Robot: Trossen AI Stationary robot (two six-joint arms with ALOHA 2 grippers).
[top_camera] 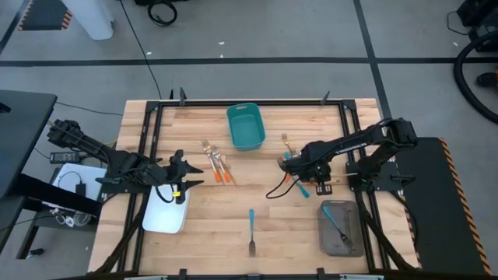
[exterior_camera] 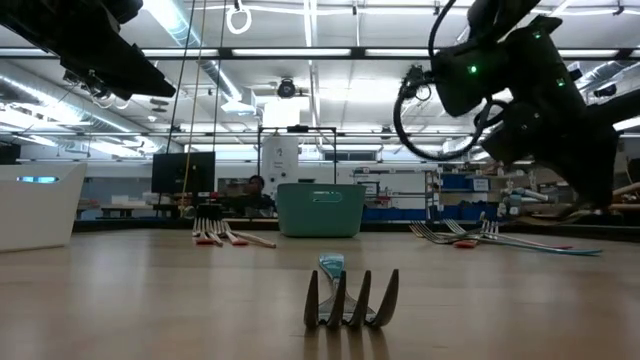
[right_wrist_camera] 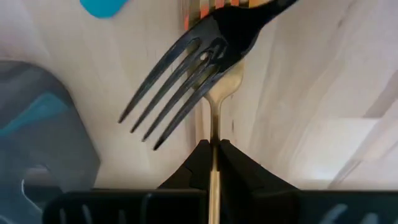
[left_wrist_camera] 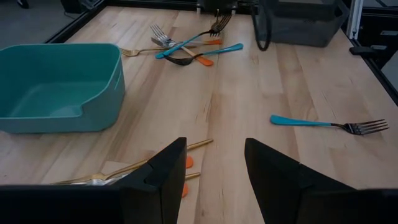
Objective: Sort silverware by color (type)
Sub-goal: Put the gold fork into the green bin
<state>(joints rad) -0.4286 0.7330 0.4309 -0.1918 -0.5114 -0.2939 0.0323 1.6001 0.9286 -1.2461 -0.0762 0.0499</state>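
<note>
**At the right gripper: one gold fork pinched, most of the sort outstanding**

Between the fingers of your right gripper [right_wrist_camera: 213,155] sits a gold fork [right_wrist_camera: 214,96], clamped by its thin handle, tines pointing ahead of the jaws. Directly beyond those tines lies a dark fork [right_wrist_camera: 186,81] with a blue handle, part of the mixed cluster [top_camera: 292,159] the gripper hangs over, just short of the teal bin [top_camera: 246,127].

Done, as far as can be seen: one blue-handled piece [top_camera: 336,222] lies in the grey tray [top_camera: 352,245], near the right gripper on its outer side. The white tray [top_camera: 159,222], just under your left gripper [left_wrist_camera: 214,165], shows nothing in it.

Left to do: the orange-and-gold group [top_camera: 216,165] lying just ahead of the left gripper, whose fingers stand partly apart and empty; the lone blue-handled fork [top_camera: 252,229] out on the bare wood between the two trays; and the remainder of the cluster under the right gripper. I judge the sort barely begun; the held fork has not yet reached a container.
</note>
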